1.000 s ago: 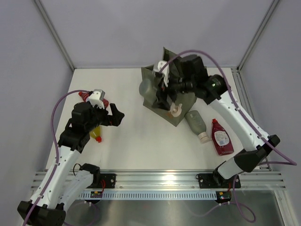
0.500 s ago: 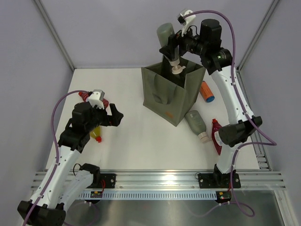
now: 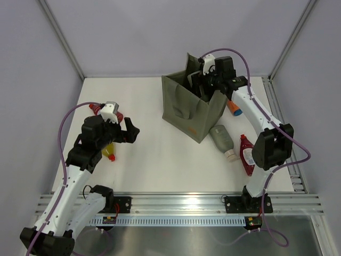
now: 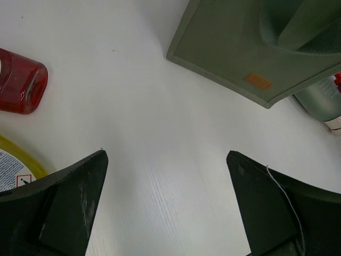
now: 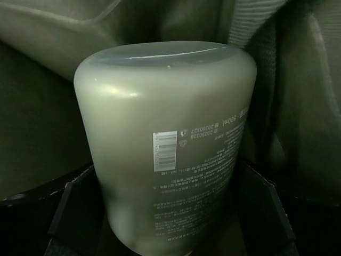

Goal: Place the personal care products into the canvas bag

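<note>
Two pincers show. The right pincer (image 5: 170, 224) is sunk into the mouth of a boxy olive-green canvas bag (image 3: 186, 109), which stands upright at about 1 o'clock on the smooth white table (image 3: 160, 160). Its dark fingers (image 5: 72, 213) are clamped on either side of a matte grey-green plastic bottle (image 5: 165, 144). That bottle has a rounded shoulder, and a small barcode and fine print on its side. Soft folded fabric surrounds it, so it is inside the bag, but whether it rests on the bottom cannot be told. The bag's cloth is flat-walled, with a looped handle and a small orange patch (image 4: 257, 81) on the near side.

The left pincer (image 4: 168, 213) hangs at 9 o'clock, its black wedge-shaped fingers spread wide above the table. At its 10 o'clock lies a translucent red bottle (image 4: 21, 80), and at its 7 o'clock a yellow bottle (image 4: 10, 165) with a printed label. From above, the left arm partly hides both.

At the bag's 3 o'clock, just beside its wall, lies an orange bottle (image 3: 233, 106) with a blue cap, partly covered by the right arm. At the bag's 5 o'clock a second grey-green bottle (image 3: 222, 138) lies on its side near the corner, its beige cap toward 5 o'clock. A glossy dark red bottle (image 3: 249, 156) with a white label lies just beside that one, at its 3 o'clock.
</note>
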You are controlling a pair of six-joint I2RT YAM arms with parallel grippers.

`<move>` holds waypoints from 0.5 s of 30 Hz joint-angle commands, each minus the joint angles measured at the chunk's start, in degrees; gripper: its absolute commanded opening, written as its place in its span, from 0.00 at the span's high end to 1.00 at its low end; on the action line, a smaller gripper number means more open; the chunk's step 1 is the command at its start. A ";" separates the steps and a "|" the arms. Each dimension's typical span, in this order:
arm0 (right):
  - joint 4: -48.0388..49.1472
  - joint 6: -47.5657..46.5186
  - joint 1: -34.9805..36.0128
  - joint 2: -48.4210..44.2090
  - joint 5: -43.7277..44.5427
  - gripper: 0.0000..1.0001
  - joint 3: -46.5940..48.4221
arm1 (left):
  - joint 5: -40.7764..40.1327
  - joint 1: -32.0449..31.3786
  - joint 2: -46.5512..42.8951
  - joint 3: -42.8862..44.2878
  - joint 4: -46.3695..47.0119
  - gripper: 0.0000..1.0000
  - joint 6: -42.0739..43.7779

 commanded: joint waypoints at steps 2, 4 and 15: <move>6.67 6.65 0.26 -7.49 9.53 1.00 4.09 | 0.09 0.35 -0.55 0.01 3.43 0.01 0.94; 4.37 10.60 0.26 -4.42 12.88 1.00 6.72 | 0.18 0.35 -0.20 -0.08 3.43 0.01 0.50; -14.09 4.91 6.68 14.48 20.97 0.93 26.06 | -2.28 0.44 4.98 2.12 1.32 0.01 -2.32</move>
